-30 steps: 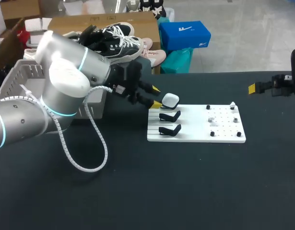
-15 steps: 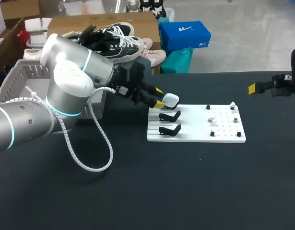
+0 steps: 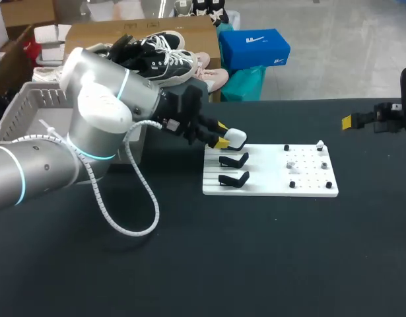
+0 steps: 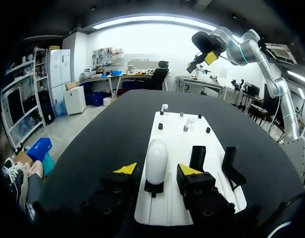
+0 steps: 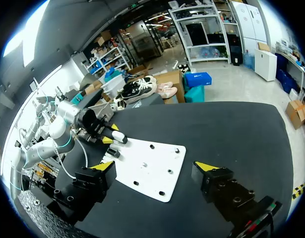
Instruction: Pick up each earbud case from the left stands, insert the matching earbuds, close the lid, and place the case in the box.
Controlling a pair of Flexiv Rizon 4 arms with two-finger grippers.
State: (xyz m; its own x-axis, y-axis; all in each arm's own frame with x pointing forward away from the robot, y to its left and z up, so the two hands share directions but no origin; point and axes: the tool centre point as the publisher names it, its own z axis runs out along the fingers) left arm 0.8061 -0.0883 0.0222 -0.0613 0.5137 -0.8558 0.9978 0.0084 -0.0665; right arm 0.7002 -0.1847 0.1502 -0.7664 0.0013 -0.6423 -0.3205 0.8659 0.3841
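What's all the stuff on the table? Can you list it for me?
table: one, black, under everything.
board: one, white, middle of the table.
case: one, white, on the board's farthest stand.
empty stands: two, black, nearer than the case.
pegs: several, black, on the board's right part.
earbuds: a few, white, among the pegs; count unclear.
basket: one, grey, table's far left.
left gripper: one, yellow-tipped, open, a finger each side of the case.
right gripper: one, yellow-tipped, open, empty, over the table's right side.
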